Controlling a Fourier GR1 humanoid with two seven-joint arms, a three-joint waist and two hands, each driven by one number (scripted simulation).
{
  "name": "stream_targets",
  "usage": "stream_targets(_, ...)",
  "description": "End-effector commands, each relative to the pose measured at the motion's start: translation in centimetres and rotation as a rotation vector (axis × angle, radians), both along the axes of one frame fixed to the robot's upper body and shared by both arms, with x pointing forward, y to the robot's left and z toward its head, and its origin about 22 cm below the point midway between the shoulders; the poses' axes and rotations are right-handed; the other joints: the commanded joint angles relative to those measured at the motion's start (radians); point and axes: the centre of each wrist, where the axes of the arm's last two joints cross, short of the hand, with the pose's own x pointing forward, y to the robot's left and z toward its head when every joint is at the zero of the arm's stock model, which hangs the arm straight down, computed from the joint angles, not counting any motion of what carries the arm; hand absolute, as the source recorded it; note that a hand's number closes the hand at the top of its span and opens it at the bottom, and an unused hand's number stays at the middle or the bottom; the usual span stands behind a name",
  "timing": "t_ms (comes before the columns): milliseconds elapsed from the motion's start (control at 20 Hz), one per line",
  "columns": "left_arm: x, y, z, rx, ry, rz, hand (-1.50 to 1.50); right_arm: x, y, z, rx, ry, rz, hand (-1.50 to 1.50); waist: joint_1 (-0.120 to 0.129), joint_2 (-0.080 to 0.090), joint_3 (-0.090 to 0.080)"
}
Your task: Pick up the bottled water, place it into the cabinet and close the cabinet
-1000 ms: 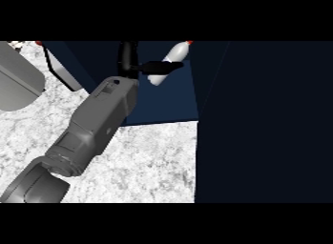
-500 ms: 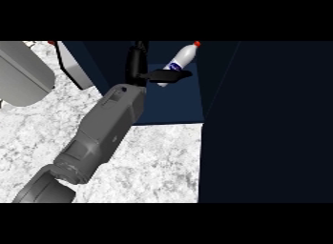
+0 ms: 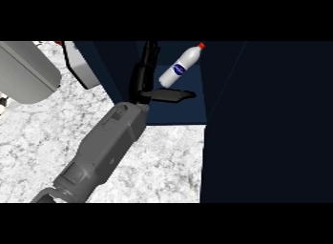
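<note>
marble counter below; inside the cabinet, the bottle stands tilted just beyond the left hand, fingers straight, holding nothing.

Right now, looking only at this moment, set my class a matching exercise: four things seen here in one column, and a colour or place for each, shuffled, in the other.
Things:
1. bottled water
2. left hand
3. counter
4. cabinet

Descriptions:
A. white and grey marbled surface
B. dark blue, fills the view's right side
C. black, just left of and below the bottle
D. white with a red cap, tilted inside the cabinet opening

Pairs: 1-D, 2-C, 3-A, 4-B
</note>
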Motion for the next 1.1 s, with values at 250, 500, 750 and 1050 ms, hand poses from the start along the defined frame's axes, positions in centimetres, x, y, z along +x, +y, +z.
stream_targets(250,-6.5,-2.4,-0.8,-0.158,-0.021,-0.184,-1.50,-0.3,0.2,1.4,-0.026,-0.029,-0.034,-1.50,0.014,-0.004,0.001)
stream_targets(500,-8.4,-0.8,-0.5,-0.164,-0.043,-0.245,-1.50,-0.5,0.8,2.2,-0.074,-0.026,-0.018,-1.50,0.016,-0.001,0.000)
stream_targets(750,-12.6,0.3,-1.7,-0.198,-0.016,-0.258,1.50,-0.9,0.5,4.1,-0.133,-0.047,0.127,-1.50,0.019,-0.003,0.000)
stream_targets(1050,-14.4,6.2,-1.1,-0.178,0.021,-0.230,1.50,-0.6,0.4,3.6,-0.268,0.010,0.318,1.50,0.024,-0.003,0.000)
